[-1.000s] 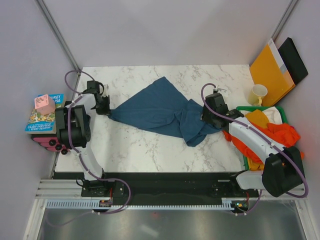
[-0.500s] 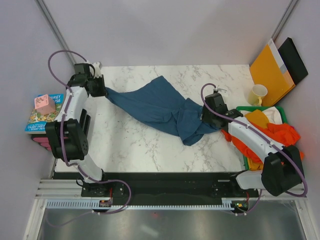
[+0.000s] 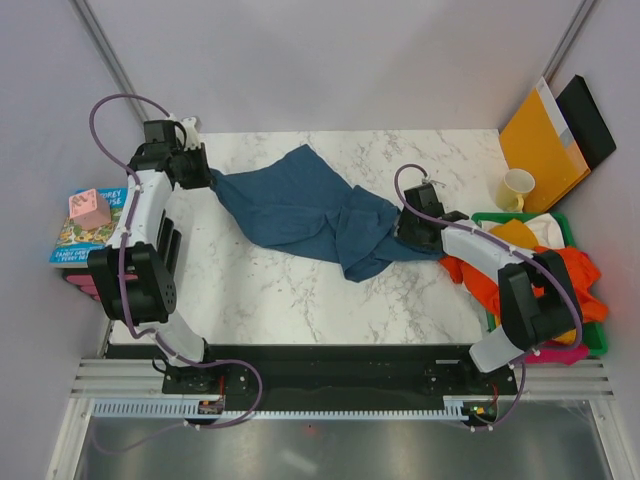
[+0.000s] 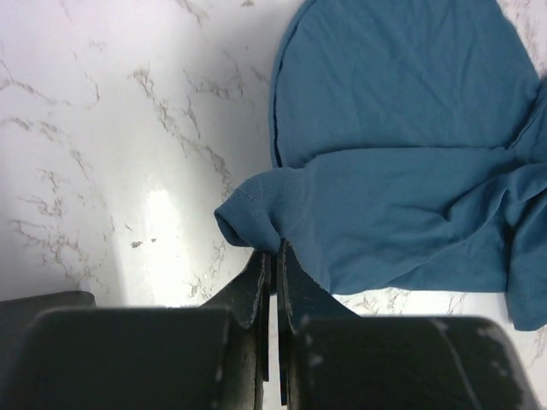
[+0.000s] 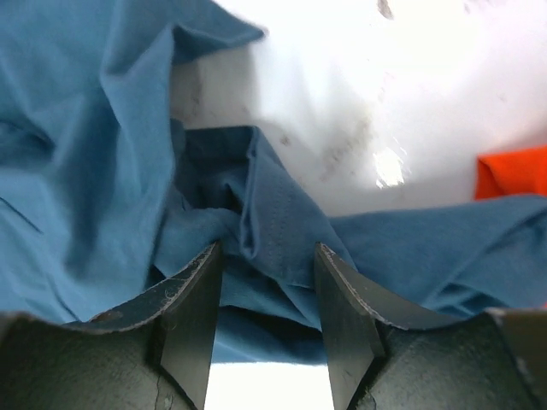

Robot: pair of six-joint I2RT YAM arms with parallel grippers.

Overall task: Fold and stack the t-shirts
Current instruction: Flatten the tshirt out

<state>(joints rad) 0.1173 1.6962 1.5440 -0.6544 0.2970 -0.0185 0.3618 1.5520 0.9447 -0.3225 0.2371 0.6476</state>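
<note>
Tension, probably: left gripper (image 4: 273, 256) clamps the blue t-shirt (image 3: 300, 205) near the far-left corner of the table (image 3: 280, 295); right gripper (image 5: 267, 256) hangs open over a fold.

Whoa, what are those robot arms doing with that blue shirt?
They are working on a dark blue t-shirt lying crumpled across the marble table. The left gripper is pinched shut on one corner of it near the table's far left. The right gripper is at the other end, jaws open around a bunched fold. The shirt is not folded yet. Some orange clothes sit in the green bin on the right.
</note>
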